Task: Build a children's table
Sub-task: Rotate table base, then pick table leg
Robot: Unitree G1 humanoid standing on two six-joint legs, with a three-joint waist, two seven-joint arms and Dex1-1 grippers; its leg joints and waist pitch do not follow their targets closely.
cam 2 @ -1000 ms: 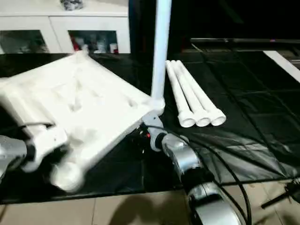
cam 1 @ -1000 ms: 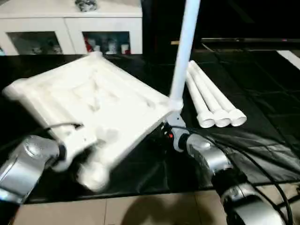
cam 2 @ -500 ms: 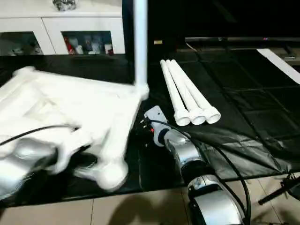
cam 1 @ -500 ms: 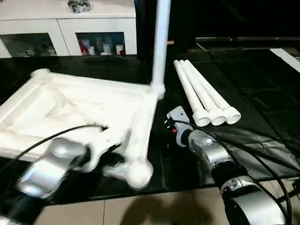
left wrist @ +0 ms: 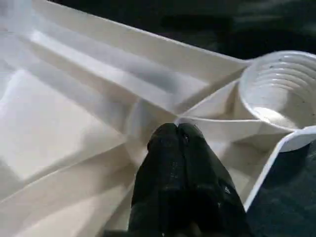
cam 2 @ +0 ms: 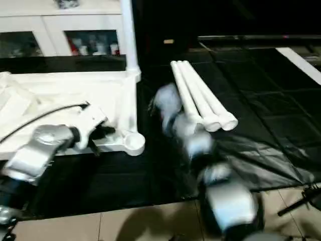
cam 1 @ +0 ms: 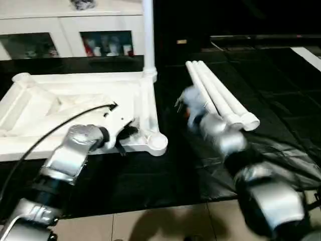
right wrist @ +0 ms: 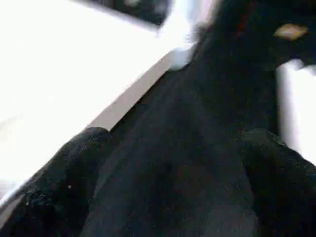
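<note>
left gripper (left wrist: 177,136): my fingers pinched together on a rib of the table top (cam 1: 75,100), right next to the near corner socket (left wrist: 279,91)
right gripper (right wrist: 168,173): fingers spread wide over the black mat (cam 1: 165,175), holding nothing
table top: lying flat, underside up
spare legs (cam 1: 220,95): three, side by side on the mat
fitted leg (cam 1: 148,35): upright in the far corner
cabinet (cam 1: 65,30): way back

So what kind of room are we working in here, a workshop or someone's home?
It looks more like a staged indoor test area than a workshop. The tabletop lies on black sheeting spread over a raised work table above a tiled floor, and a white cabinet with glass doors holding small items stands behind.
</note>
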